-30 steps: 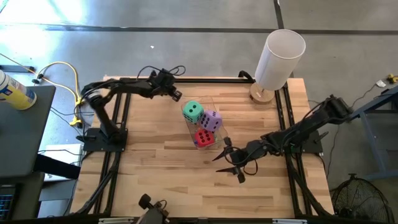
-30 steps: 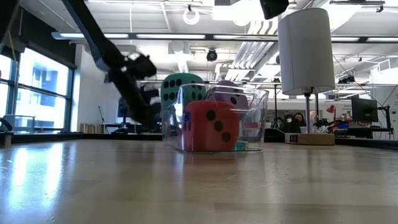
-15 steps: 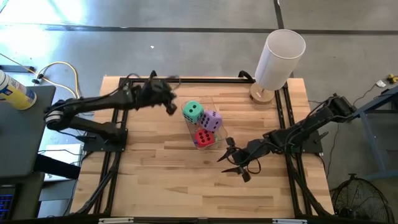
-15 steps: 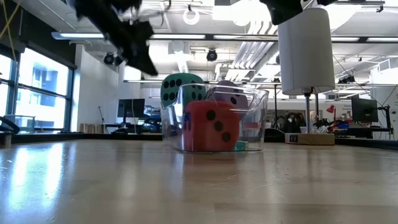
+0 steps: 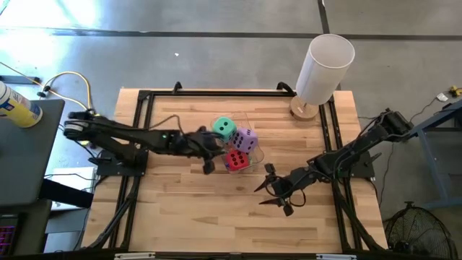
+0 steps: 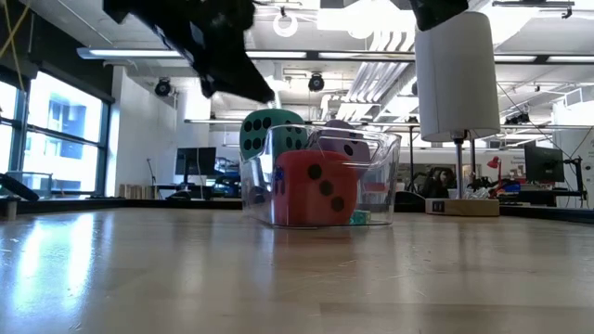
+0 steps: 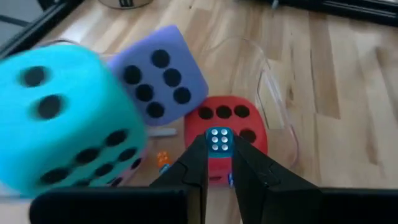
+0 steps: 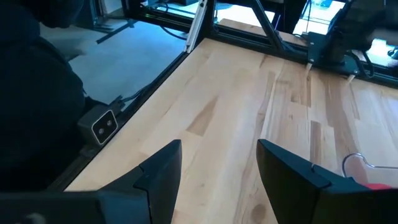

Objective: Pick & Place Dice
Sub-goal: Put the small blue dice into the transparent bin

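A clear bin (image 5: 254, 153) at the table's middle holds three soft dice: green (image 5: 224, 128), purple (image 5: 245, 140) and red (image 5: 237, 159). They fill the left wrist view as green (image 7: 62, 118), purple (image 7: 158, 74) and red (image 7: 233, 115). My left gripper (image 5: 210, 160) hovers at the bin's left side, shut on a small blue die (image 7: 219, 140) with white pips. My right gripper (image 5: 277, 193) stands open to the right of the bin, above bare wood, with nothing between its fingers (image 8: 158, 171). My left gripper pinches the small blue die by two opposite sides (image 7: 218, 138) between its two fingertips. The fingers come from the table's left, slanting down. The die is lifted clear, in front of the red die.
A tall white cylinder (image 5: 325, 68) on a round wooden base stands at the far right corner. Black frame rails (image 5: 144, 144) run along the table's edges. A tiny orange piece (image 7: 163, 158) lies on the bin's floor. Bare wood lies toward the near edge.
My left arm has swung from the table's far side toward the near edge. It has risen, and its gripper has come beside the bin's left side, staying shut. The bin and its dice have not moved.
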Controlling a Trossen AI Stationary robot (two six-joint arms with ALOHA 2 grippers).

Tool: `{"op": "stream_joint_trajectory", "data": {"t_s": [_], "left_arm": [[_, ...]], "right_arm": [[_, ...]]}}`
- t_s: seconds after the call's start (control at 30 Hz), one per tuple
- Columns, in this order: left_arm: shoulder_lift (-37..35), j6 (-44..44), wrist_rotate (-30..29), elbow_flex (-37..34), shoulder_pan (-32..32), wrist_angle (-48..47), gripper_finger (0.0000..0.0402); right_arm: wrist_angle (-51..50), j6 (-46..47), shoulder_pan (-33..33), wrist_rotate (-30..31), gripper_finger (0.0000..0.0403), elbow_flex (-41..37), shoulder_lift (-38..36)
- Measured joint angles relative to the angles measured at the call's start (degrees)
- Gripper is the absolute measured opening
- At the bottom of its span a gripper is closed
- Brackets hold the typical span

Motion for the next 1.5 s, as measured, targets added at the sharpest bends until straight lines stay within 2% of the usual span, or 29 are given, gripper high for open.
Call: {"op": "stream_joint_trajectory", "data": {"t_s": [0.2, 0.4, 0.63, 0.9, 1.23, 1.33, 1.5], "left_arm": [[7.2, 0.1, -0.1, 0.0, 1.4, 6.6, 0.0041], [9.0, -3.0, 0.5, 0.0, 4.2, 6.9, 0.0060], [10.5, -2.2, 2.6, 0.0, 3.6, 6.6, 0.0067], [10.5, 6.3, -6.1, 0.0, 0.4, 6.7, 0.0069], [10.9, 5.8, -7.1, 0.0, 1.6, 7.3, 0.0073], [11.5, 4.6, -7.8, 0.1, 1.5, 8.6, 0.0090], [12.6, 4.8, -7.7, 0.1, 1.3, 8.9, 0.0140]], "right_arm": [[-0.6, 0.0, 0.0, 0.0, 0.0199, 0.0, 0.0], [-2.7, -0.6, 0.0, 0.0, 0.0199, 0.0, 0.0], [-3.0, -3.2, -0.1, 0.0, 0.0199, 0.0, 0.0], [-3.0, -3.5, -0.2, 0.7, 0.0199, 0.0, 0.0], [-3.5, -1.7, -0.1, -0.2, 0.0199, 0.0, 0.0], [-3.5, -1.7, -0.1, -0.3, 0.0199, 0.0, 0.0], [-3.4, -2.0, -0.1, -0.1, 0.0199, 0.0, 0.0]]}}
